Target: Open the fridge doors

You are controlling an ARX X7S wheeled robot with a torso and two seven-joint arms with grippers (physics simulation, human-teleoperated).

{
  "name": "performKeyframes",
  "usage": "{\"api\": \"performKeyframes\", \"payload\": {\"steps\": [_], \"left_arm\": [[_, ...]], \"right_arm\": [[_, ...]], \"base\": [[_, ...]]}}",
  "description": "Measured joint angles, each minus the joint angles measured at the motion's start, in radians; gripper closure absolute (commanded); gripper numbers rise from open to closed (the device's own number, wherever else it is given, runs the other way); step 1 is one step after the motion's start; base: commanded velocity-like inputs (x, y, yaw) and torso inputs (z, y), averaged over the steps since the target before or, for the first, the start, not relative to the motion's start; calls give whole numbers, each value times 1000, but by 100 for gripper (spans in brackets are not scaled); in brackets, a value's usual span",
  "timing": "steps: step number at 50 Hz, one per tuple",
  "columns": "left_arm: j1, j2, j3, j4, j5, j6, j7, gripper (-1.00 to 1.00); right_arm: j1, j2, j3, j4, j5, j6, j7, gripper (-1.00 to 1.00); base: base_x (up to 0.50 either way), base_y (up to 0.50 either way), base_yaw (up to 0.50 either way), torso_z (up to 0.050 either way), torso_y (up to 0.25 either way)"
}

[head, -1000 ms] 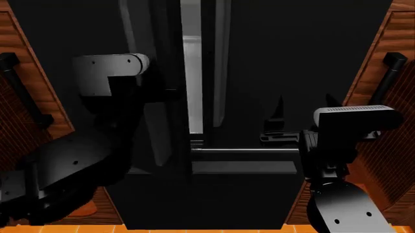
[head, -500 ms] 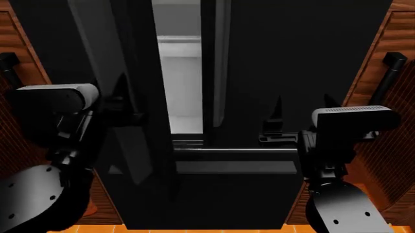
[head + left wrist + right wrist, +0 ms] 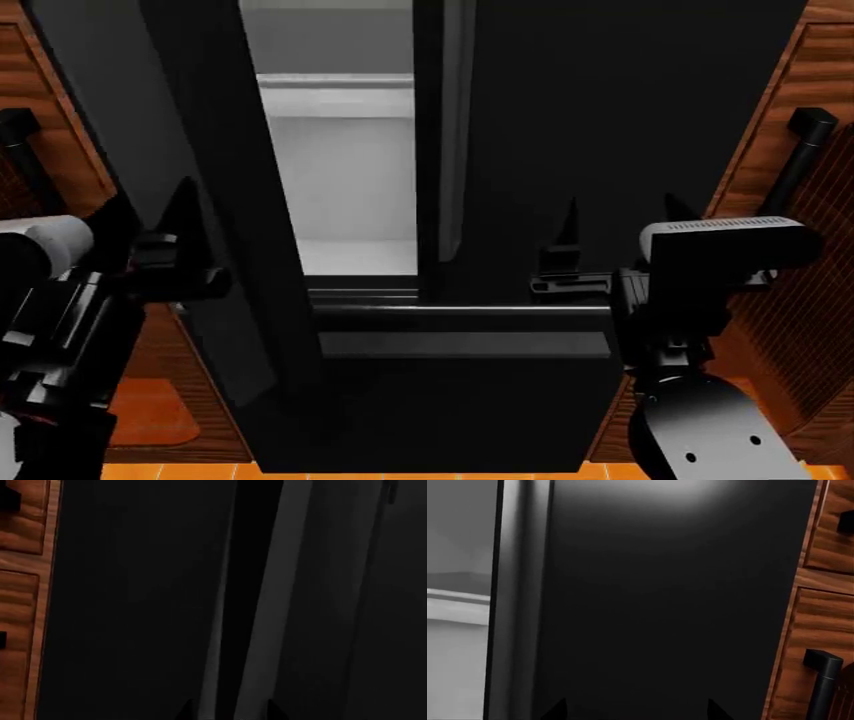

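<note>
Fridge doors: left door [image 3: 200, 200] is swung partway out toward the robot, right door [image 3: 614, 150] sits flush and closed. The gap between them shows the white fridge interior [image 3: 340, 170] with a shelf edge across it.

Left gripper [image 3: 167, 240] is at the outer face of the left door in the head view, dark fingers pointing at the panel. Left wrist view shows only two fingertip corners [image 3: 187, 710] at the frame edge with the left door handle [image 3: 267, 605], a vertical grey bar, running between them. Can't tell whether the fingers pinch the handle or just straddle it.

Right gripper [image 3: 614, 225] is spread, both fingers pointing at the right door panel. Right wrist view: two fingertips [image 3: 557, 711] well apart at the frame edge, nothing between them but the glossy black panel. Can't tell whether they touch it. The right door handle [image 3: 457, 130] stands beside the gap, left of this gripper.

Below the doors, the drawer front [image 3: 454, 400] with its horizontal handle [image 3: 461, 312] is closed.

Brown wooden cabinets [image 3: 801, 120] flank the fridge on both sides, each with a black bar handle [image 3: 801, 150].
</note>
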Motion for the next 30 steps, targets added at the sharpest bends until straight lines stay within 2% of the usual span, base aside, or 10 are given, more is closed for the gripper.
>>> {"api": "performKeyframes", "payload": {"steps": [15, 27, 28, 30], "left_arm": [[58, -102, -16, 68, 10, 48, -17, 100], [77, -149, -28, 120, -51, 76, -13, 100], [77, -151, -29, 122, -60, 79, -7, -100], [85, -157, -35, 123, -78, 88, 0, -100]], "right_arm": [[3, 5, -10, 3, 4, 1, 6, -100], [1, 8, -12, 5, 8, -3, 11, -100], [0, 8, -12, 5, 9, -4, 11, -100], [0, 9, -13, 5, 10, -4, 12, -100]], "base": [[2, 4, 5, 1, 1], [3, 4, 4, 1, 0], [0, 0, 0, 10, 0], [0, 0, 0, 0, 0]]}}
